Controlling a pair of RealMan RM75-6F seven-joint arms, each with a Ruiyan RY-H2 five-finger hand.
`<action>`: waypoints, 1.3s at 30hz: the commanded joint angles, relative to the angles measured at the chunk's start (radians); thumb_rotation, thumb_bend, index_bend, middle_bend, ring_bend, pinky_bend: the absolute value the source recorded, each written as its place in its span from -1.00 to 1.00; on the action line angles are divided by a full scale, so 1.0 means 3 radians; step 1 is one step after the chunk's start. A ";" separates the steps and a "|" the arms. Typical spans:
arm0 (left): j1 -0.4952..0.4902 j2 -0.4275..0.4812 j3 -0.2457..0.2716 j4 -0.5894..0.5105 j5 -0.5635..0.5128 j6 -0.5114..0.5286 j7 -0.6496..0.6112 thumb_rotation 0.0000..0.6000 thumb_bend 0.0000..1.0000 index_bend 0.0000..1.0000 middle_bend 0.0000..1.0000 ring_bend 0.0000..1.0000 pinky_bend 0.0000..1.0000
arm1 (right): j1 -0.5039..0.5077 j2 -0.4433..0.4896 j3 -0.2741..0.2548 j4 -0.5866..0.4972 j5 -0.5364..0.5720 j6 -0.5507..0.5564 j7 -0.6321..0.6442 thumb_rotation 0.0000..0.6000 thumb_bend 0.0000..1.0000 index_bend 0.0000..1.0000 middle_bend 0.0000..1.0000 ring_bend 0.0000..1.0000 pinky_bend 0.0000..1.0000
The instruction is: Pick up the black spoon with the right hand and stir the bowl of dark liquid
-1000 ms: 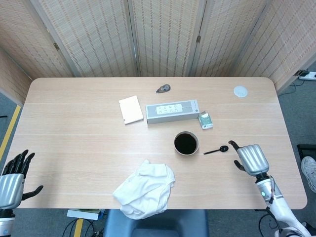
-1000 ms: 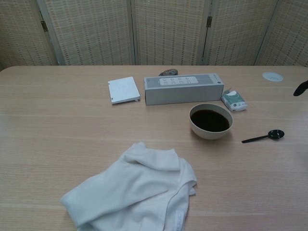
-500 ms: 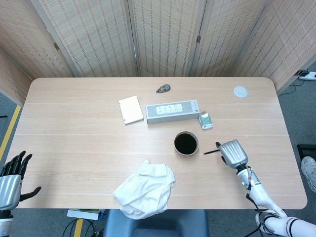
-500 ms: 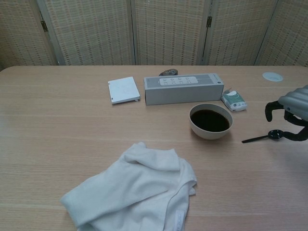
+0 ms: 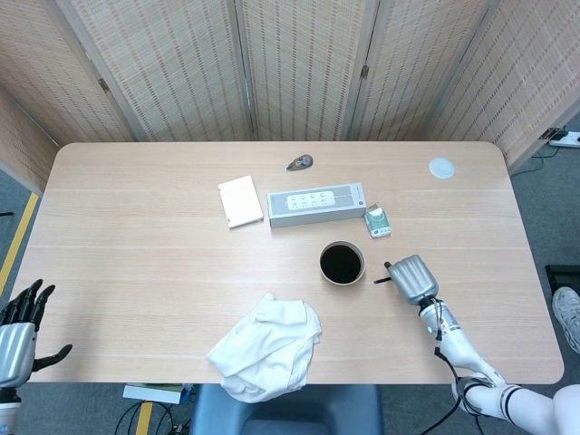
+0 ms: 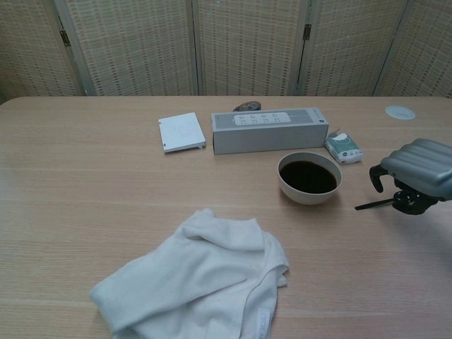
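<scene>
The bowl of dark liquid (image 5: 342, 263) (image 6: 308, 177) stands right of the table's middle. Just to its right the black spoon (image 6: 372, 205) lies flat on the table, and only its handle end (image 5: 381, 279) shows. My right hand (image 5: 412, 278) (image 6: 417, 169) hovers over the spoon's bowl end, back upward. Its thumb is at that end, while a finger sticks out apart, curling down toward the bowl. My left hand (image 5: 18, 326) hangs off the table's near left corner, fingers spread and holding nothing.
A crumpled white cloth (image 5: 267, 347) (image 6: 198, 282) lies near the front edge. Behind the bowl sit a grey power strip box (image 5: 315, 205), a white pad (image 5: 239, 200) and a small green packet (image 5: 377, 220). A white disc (image 5: 440, 167) lies at the far right.
My right hand has moved left from the table's right side, coming down over the spoon's bowl end beside the bowl. The spoon has not shifted. The left hand sank slightly.
</scene>
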 commanded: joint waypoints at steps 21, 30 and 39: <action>0.0030 -0.0025 -0.0007 0.0075 -0.0026 0.0000 -0.0051 1.00 -0.68 -0.82 -0.92 -0.83 -0.68 | 0.0174 -0.0205 -0.0067 0.0305 0.0071 -0.0203 -0.0089 1.00 -0.40 -0.06 0.84 1.00 1.00; 0.0043 -0.0026 -0.0019 0.0112 -0.0038 0.0011 -0.0071 1.00 -0.68 -0.82 -0.92 -0.83 -0.68 | 0.0201 -0.0238 -0.0081 0.0323 0.0084 -0.0212 -0.0104 1.00 -0.40 -0.05 0.84 1.00 1.00; 0.0073 -0.0026 -0.0012 0.0133 -0.0053 0.0019 -0.0124 1.00 -0.68 -0.82 -0.92 -0.83 -0.68 | 0.0212 -0.0287 -0.0101 0.0384 0.0102 -0.0226 -0.0123 1.00 -0.39 -0.03 0.84 1.00 1.00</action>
